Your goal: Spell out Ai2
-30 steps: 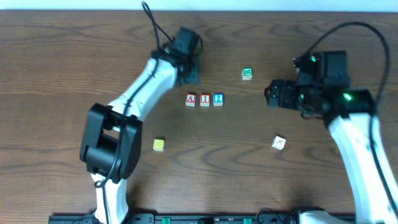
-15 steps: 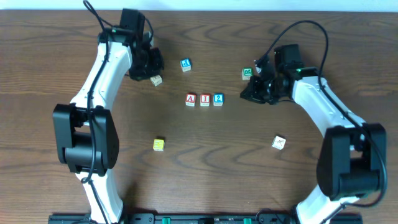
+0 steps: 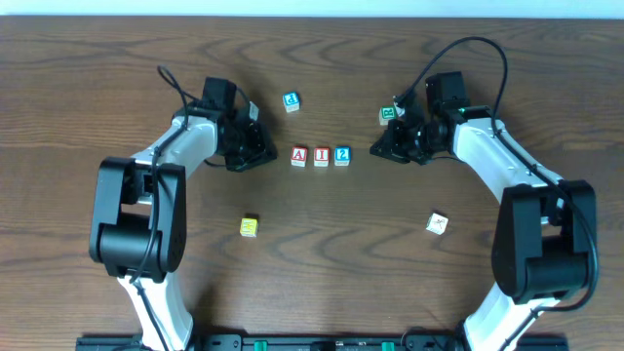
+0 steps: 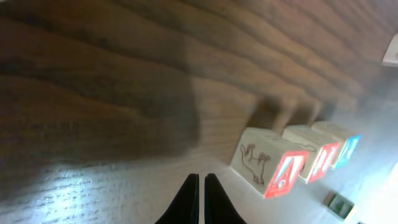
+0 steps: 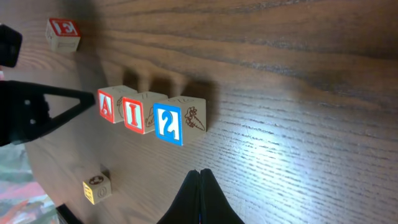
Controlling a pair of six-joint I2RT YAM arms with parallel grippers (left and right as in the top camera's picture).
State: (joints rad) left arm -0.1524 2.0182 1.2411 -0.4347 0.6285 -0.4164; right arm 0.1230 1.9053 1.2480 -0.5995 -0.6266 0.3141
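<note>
3 small wooden cubes are sitting in a straight row mid-table, slightly apart and reading "A I 2": the A cube [image 3: 299,156] is showing a red letter in a red frame, the I cube [image 3: 321,156] is matching it in red, and the 2 cube [image 3: 342,155] is wearing a white numeral on blue. In the left wrist view, the A cube's pale side is carrying a brown line drawing of an animal. In the right wrist view, the 2 cube's side is showing another brown drawing.

The left claw [image 3: 261,154] is pointing at the A end, near it but apart, with its black tapered fingers pressed together and gripping nothing. The right claw [image 3: 375,152] is pointing at the 2 end, also apart, fingers meeting and empty.

A green-framed cube [image 3: 388,114] is lying just beside the right arm. A yellow cube [image 3: 250,226] is sitting well apart. A cube with a red "E" [image 5: 62,32] is lying beyond the row. The table [image 3: 117,58] is showing dark, streaky wood grain.
</note>
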